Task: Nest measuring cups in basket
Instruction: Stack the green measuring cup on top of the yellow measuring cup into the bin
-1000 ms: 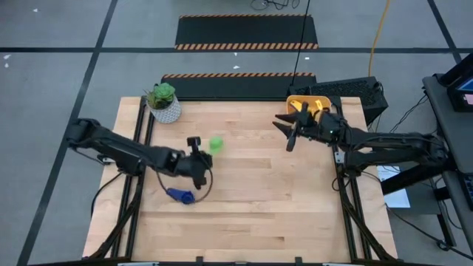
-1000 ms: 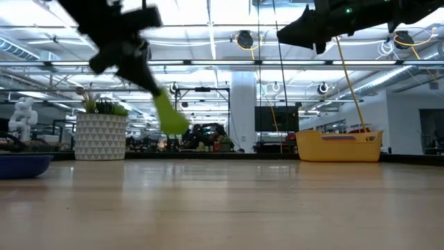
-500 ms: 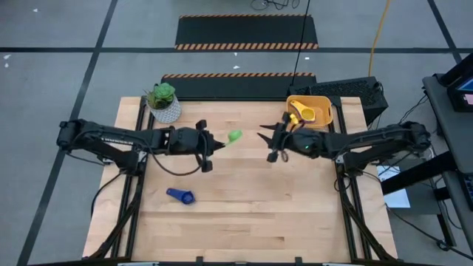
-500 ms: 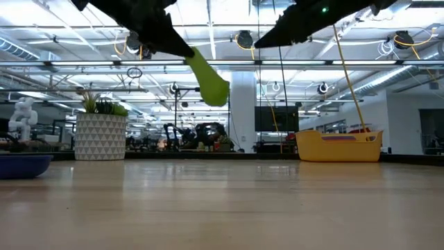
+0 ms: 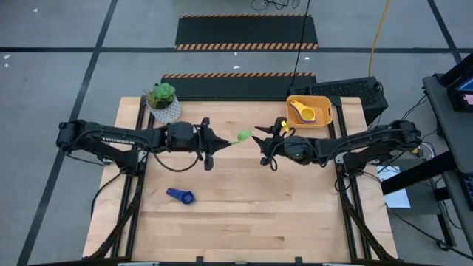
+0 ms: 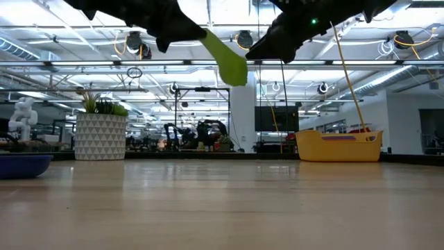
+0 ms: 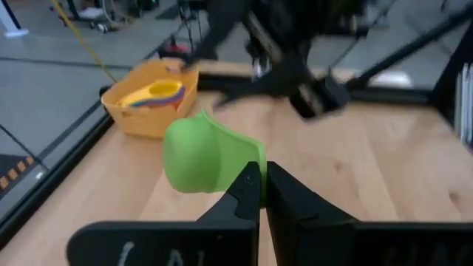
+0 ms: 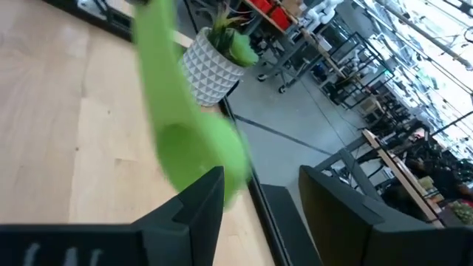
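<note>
My left gripper (image 5: 216, 143) is shut on a green measuring cup (image 5: 242, 136), held high above the table's middle and also seen in the low view (image 6: 226, 57). My right gripper (image 5: 260, 146) faces it from the right with its fingers open next to the cup's bowl (image 8: 194, 151). I cannot tell whether a finger touches the bowl. The yellow-orange basket (image 5: 322, 103) stands at the far right with a yellow cup (image 5: 301, 112) lying in it. A dark blue cup (image 5: 179, 195) rests on the table at the near left. My left gripper pinches the green cup's flat handle (image 7: 250, 164) between its two fingers. They reach out roughly level from the table's left, in line with the handle. The cup is lifted clear of the table, its bowl (image 7: 194, 157) pointing away toward my right gripper.
A white pot with a green plant (image 5: 163, 103) stands at the far left corner. Bare wooden table (image 5: 259, 214) stretches below and in front of both arms. Black frame rails run along the table's left and right edges.
My left gripper has risen from near the dark blue cup, gone toward the far edge and the right, and turned level, carrying the green cup upward. My right gripper has come from the basket toward the table's left and rolled over, ending close to the cup's bowl.
</note>
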Tool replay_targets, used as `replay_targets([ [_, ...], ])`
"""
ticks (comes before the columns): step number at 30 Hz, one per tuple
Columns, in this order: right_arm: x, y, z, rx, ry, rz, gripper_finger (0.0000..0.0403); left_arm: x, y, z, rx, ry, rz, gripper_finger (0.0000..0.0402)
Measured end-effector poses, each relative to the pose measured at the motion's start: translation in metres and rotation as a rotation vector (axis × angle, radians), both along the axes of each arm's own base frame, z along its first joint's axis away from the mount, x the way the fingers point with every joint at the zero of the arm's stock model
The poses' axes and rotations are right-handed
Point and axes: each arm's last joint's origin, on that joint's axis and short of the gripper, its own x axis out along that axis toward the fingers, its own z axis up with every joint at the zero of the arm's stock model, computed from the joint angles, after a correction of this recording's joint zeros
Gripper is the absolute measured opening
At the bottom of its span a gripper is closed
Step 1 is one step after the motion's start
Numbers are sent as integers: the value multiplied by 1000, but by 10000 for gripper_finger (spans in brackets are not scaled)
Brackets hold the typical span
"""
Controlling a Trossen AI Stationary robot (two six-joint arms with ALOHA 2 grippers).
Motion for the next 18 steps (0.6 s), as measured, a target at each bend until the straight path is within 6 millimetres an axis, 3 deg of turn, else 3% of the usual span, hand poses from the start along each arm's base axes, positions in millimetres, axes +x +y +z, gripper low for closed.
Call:
replay_targets([
  [10, 7, -1, -13, -20, 51, -9, 170, -2, 5, -8, -58, -118, 12, 11],
  [18, 12, -4, -8, -25, -35, -39, 146, -2, 4, -7, -74, -136, -21, 10],
])
